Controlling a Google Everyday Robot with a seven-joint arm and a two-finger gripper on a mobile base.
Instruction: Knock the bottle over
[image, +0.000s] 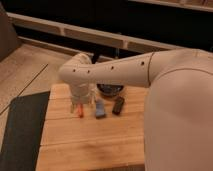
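We see matt, planked wood in the table (90, 145). Smooth off-white plastic with a soft sheen covers the arm (125, 72) and its gripper (83, 101), at the tabletop's eleven o'clock.

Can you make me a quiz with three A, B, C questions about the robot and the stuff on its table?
1. Where is the gripper?
A) over the wooden table, well above the orange stick
B) down on the floor
C) off to the side, far from the table

2. What colour is the block beside the stick?
A) green
B) blue
C) yellow

3. How is the block?
A) held in the air
B) standing on its end
C) lying flat on the table

Answers: 1 A, the gripper hangs well above the stick. 2 B, the block is plainly blue. 3 C, it rests lengthwise on the wood.
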